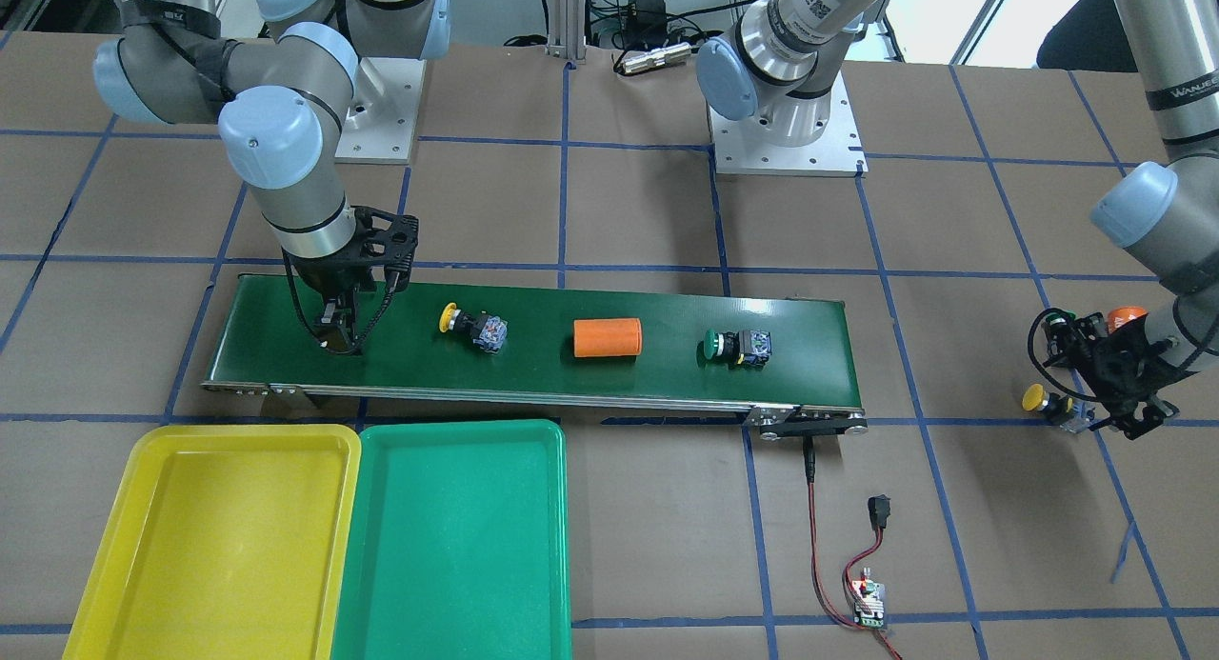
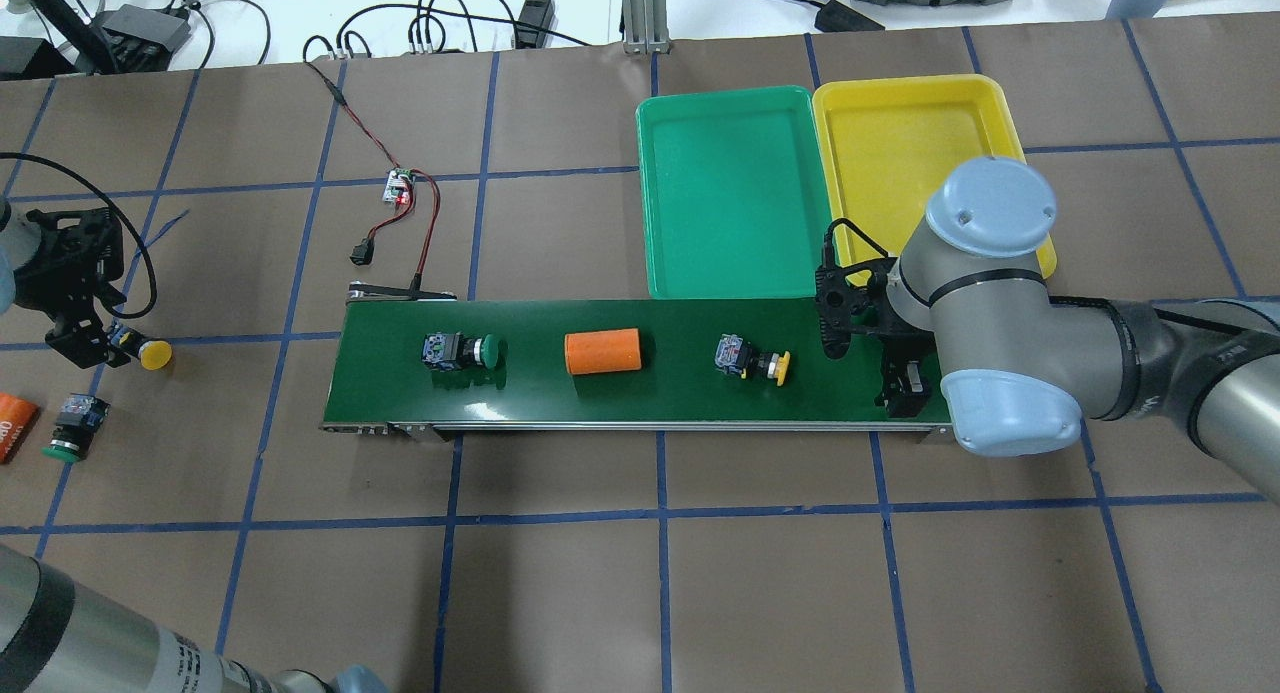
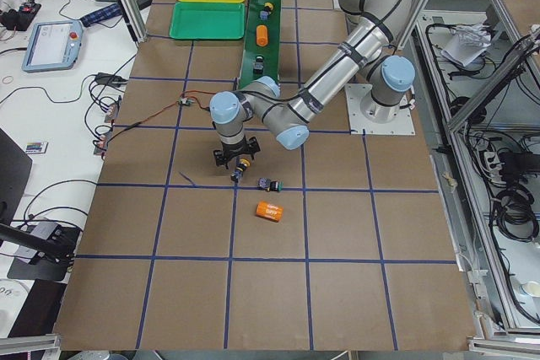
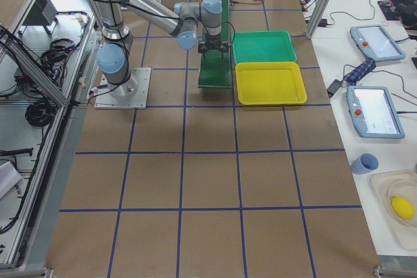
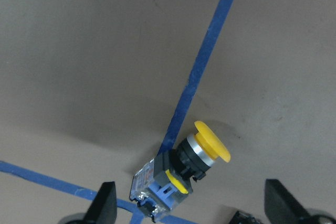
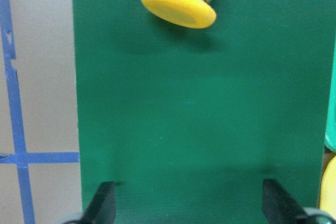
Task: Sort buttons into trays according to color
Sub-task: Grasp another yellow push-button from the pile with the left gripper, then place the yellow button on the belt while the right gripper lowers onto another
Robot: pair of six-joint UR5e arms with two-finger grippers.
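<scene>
Glossy moulded plastic on both trays, the yellow tray [image 1: 214, 536] and the green tray [image 1: 457, 546] each catching the light. The conveyor belt [image 1: 533, 365] looks smooth and slightly glossy, and is edged by a bare metal rail [image 1: 533, 402]. The table cover [image 1: 648, 517] is dull brown paper. Close up, the yellow button cap [image 5: 212, 141] is smooth plastic over a shiny metal collar [image 5: 197, 148].

Brown table top [image 2: 560, 593] crossed by a blue tape grid [image 2: 660, 518], aluminium frame post [image 2: 645, 13] at its far edge, black cables [image 2: 440, 18] behind it, white side bench [image 4: 397, 157] carrying two teach pendants [image 4: 374, 112] and a blue cup [image 4: 365, 163], bundled cables [image 3: 506, 200] along the opposite side
</scene>
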